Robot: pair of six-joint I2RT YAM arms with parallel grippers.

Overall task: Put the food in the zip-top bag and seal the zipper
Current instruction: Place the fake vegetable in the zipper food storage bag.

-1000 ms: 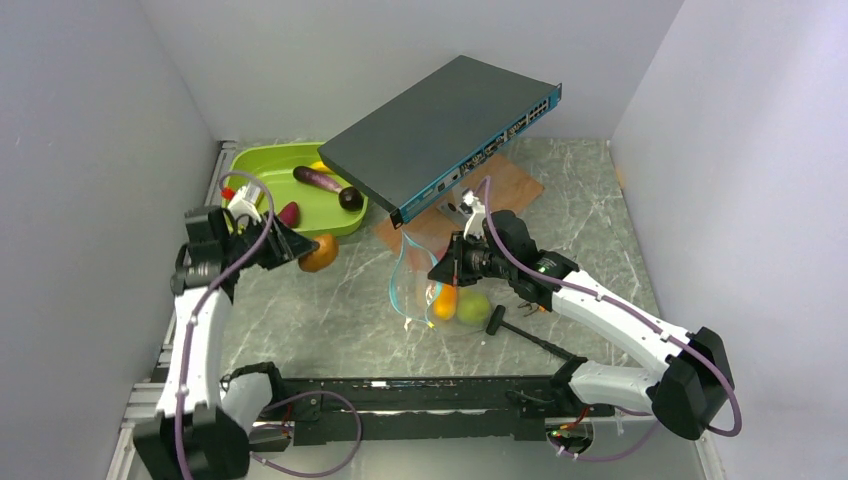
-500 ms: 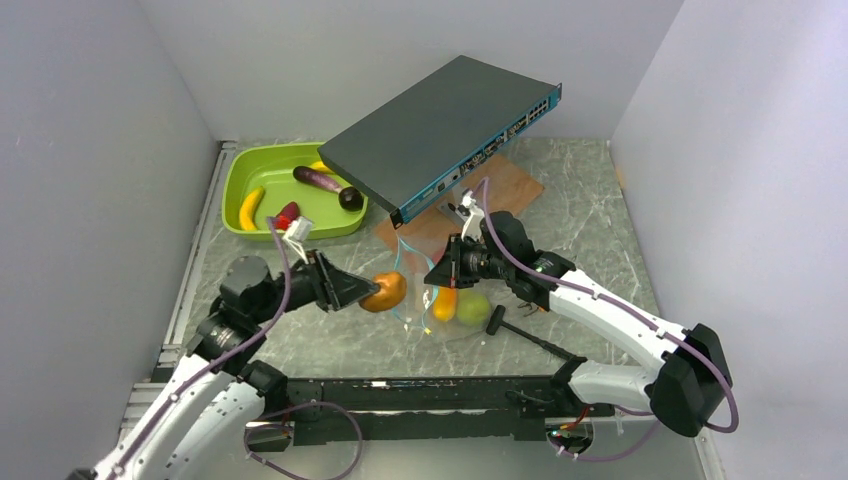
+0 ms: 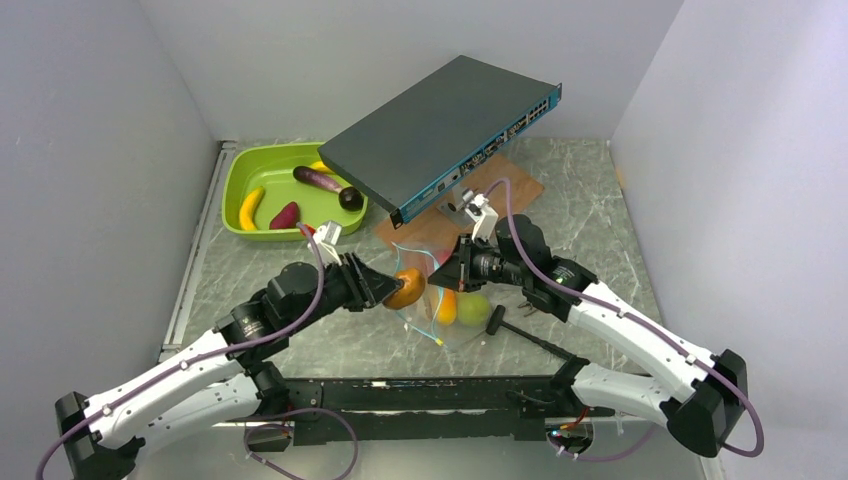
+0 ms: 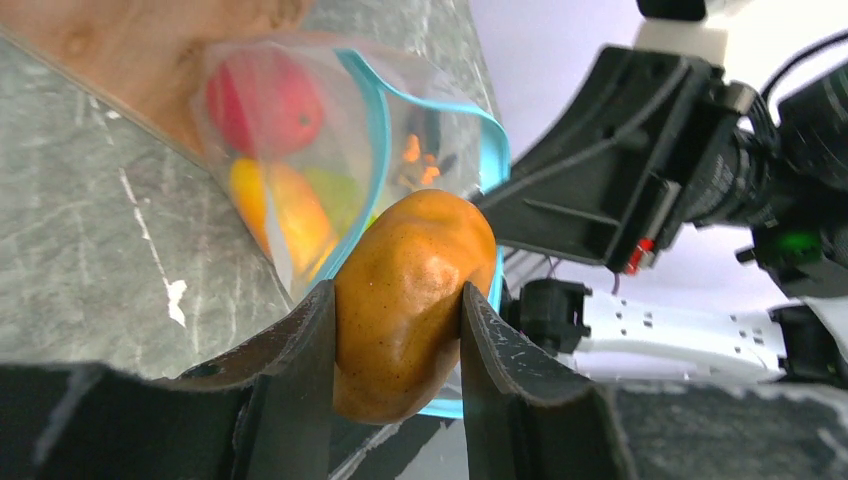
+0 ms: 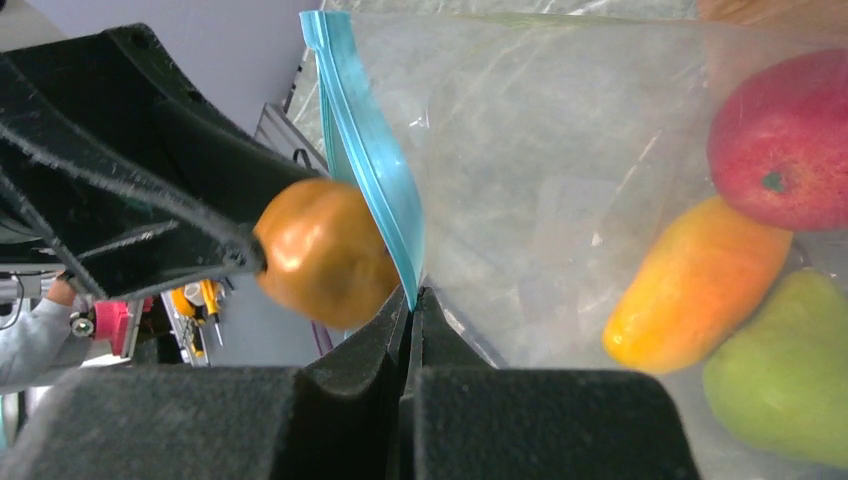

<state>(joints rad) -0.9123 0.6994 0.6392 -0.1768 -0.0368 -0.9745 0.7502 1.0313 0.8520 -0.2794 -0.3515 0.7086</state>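
The left gripper [image 4: 398, 292] clamped a glossy, speckled, egg-shaped orange fruit [image 4: 408, 300] between its two dark, scuffed fingers [image 4: 300, 340], over the grey marbled table [image 3: 300, 320]. Just past the fingertips gaped the mouth of the clear, crinkly zip-top bag [image 5: 540, 180], its thin teal zipper [image 5: 365, 140] curving round the fruit's far side. Whether the fruit had crossed that rim was hard to judge from any view. The right gripper [image 5: 410, 300], opposite the left one, was pinched tight on the bag's mouth edge at the zipper, holding it open. Inside the bag, beyond the right fingertips, lay a red apple [image 5: 780, 140], a smooth elongated yellow-orange piece [image 5: 700, 295] and a green fruit [image 5: 785, 385]. Well behind the left gripper sat a lime-green tray [image 3: 232, 180] holding a yellow banana [image 3: 247, 208], a purple eggplant [image 3: 318, 178] and a dark-red piece [image 3: 285, 215]. Behind both grippers, a flat dark network switch [image 3: 440, 130] leaned above a wooden board [image 3: 520, 185].
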